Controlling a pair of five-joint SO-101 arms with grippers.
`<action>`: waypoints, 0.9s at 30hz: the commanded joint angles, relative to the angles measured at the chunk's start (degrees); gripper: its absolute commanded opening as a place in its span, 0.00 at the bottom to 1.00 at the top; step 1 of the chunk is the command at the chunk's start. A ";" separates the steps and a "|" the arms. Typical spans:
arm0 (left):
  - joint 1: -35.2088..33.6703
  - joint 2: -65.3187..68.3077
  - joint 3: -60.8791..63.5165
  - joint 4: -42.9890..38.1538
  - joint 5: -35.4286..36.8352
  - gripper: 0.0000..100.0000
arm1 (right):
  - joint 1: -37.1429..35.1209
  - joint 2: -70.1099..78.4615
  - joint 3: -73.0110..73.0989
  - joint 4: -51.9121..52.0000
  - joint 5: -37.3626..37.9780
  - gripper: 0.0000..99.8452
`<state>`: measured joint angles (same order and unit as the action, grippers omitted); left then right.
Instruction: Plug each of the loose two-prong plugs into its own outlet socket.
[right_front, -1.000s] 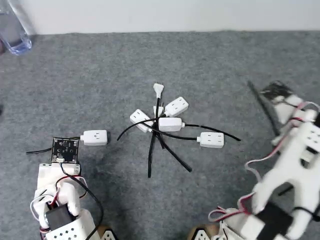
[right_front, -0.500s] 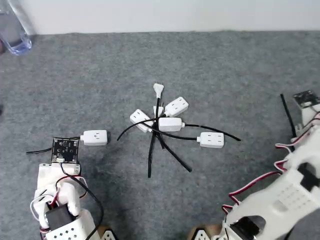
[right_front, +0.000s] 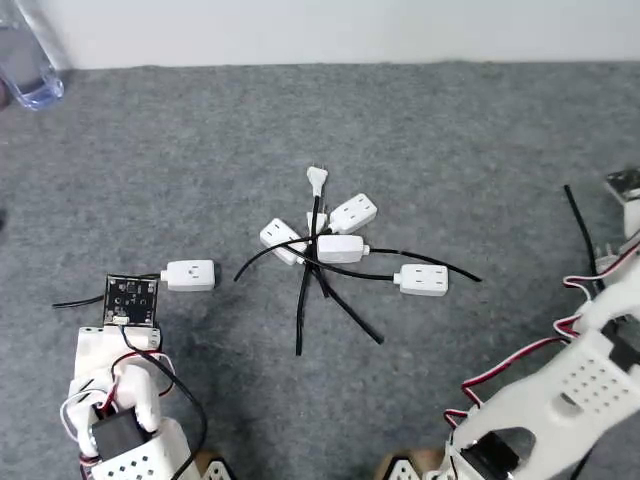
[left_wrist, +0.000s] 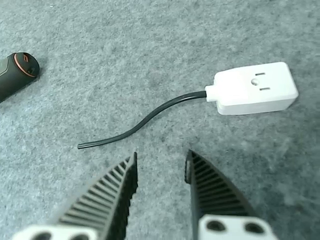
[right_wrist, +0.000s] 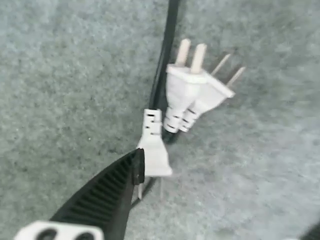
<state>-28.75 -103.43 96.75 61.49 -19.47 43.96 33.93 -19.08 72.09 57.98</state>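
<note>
Left gripper: fingers apart, nothing between them. One socket lies face up on the carpet, beyond the fingertips and off to one side, clear of both. The bare end of its black cord lies just ahead of the tips, not touching. A dark handle lies well off to the other side.

Right gripper: wide open. A white connector touches its tip. Just beyond lie what look like two plugs, blurred, side by side, prongs pointing away.

The heap of sockets and cords sits mid-table, well apart from both arms.
</note>
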 joint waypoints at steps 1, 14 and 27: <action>-0.09 -0.88 -0.31 0.35 -0.44 0.15 | 0.22 3.03 -2.99 -0.48 -0.26 0.55; -0.09 -0.88 -0.31 0.35 -0.35 0.15 | -7.96 7.43 -2.99 -1.01 -0.53 0.47; 0.00 -0.88 -0.31 0.35 -0.35 0.15 | -22.46 -8.40 -7.47 17.80 -6.33 0.43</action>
<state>-28.75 -103.43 96.75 61.49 -19.47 26.20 33.32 -23.82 85.71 52.97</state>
